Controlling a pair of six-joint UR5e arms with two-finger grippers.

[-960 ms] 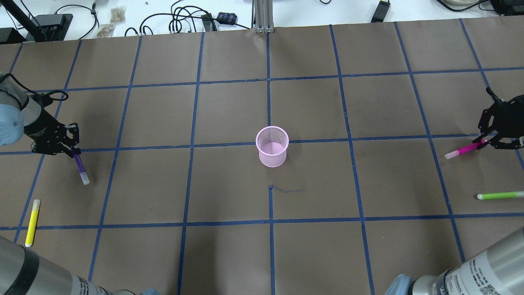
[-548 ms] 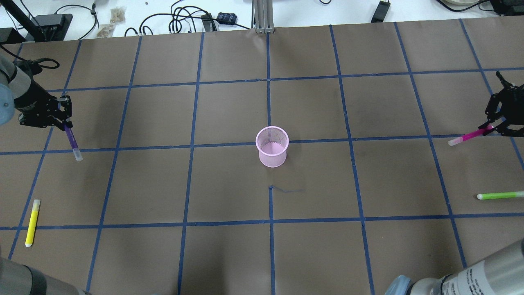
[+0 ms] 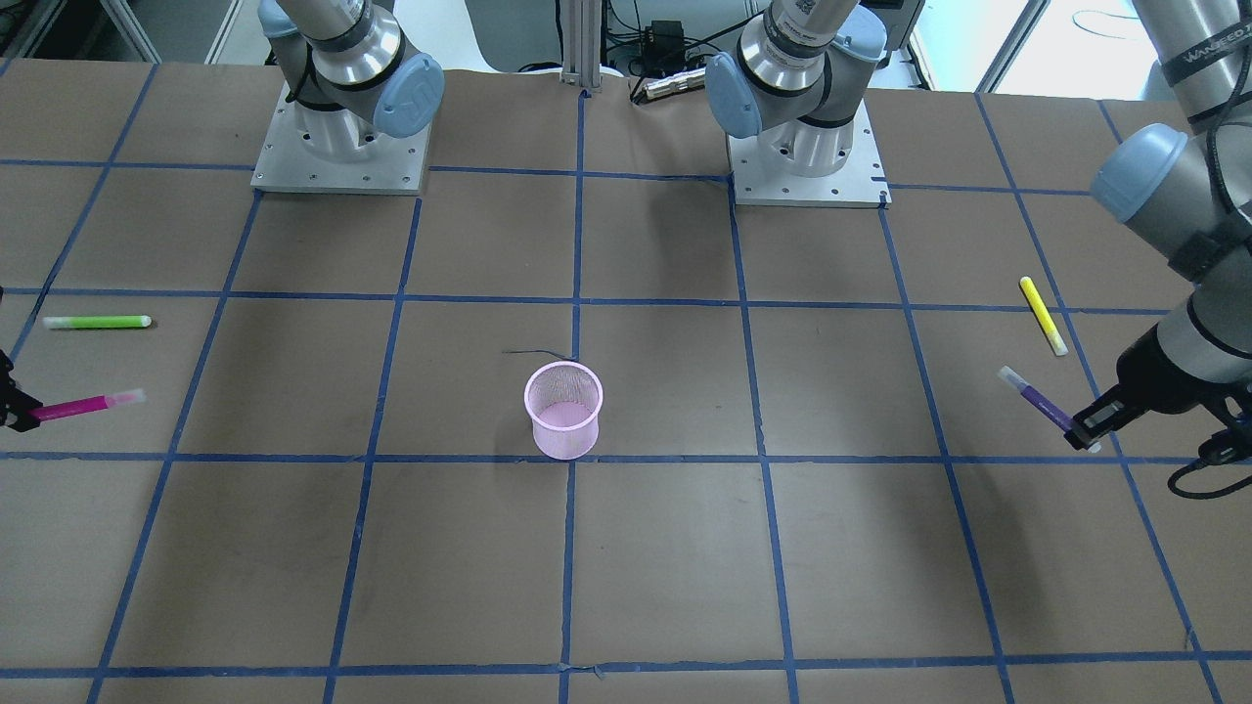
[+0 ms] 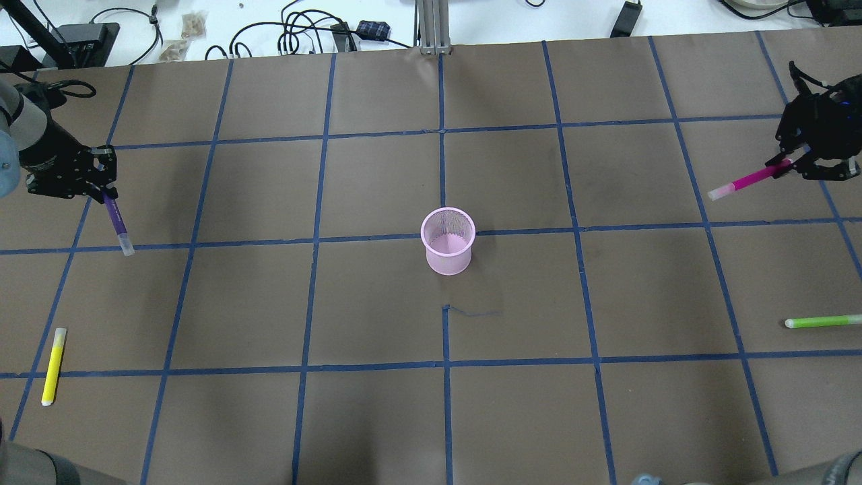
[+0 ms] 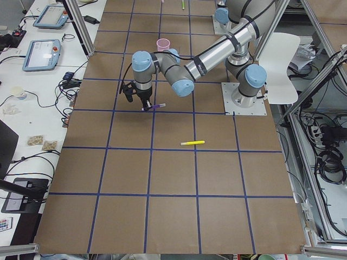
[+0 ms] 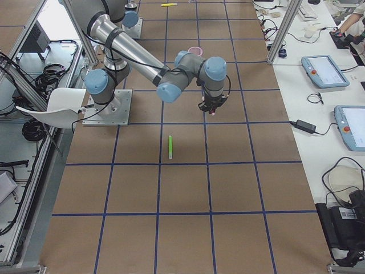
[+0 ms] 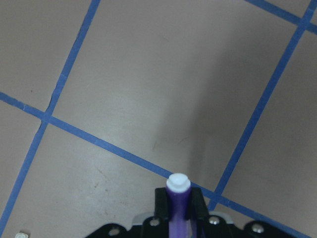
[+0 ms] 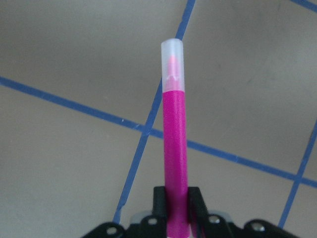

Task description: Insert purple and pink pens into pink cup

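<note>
The pink mesh cup (image 4: 448,240) stands upright at the table's middle, also in the front view (image 3: 562,410). My left gripper (image 4: 102,194) is shut on the purple pen (image 4: 116,220), held above the table far to the cup's left; the pen shows in the front view (image 3: 1037,400) and the left wrist view (image 7: 178,206). My right gripper (image 4: 786,164) is shut on the pink pen (image 4: 744,181), held above the table far to the cup's right; the pen shows in the front view (image 3: 83,405) and the right wrist view (image 8: 175,144).
A yellow pen (image 4: 53,366) lies at the table's near left. A green pen (image 4: 821,322) lies at the near right. Cables and small devices (image 4: 316,34) lie beyond the table's far edge. Blue tape lines grid the brown table.
Both grippers have risen and moved toward the far side with their pens. The right gripper with the pink pen moved farthest; the left has slowed. The cup has not moved.
</note>
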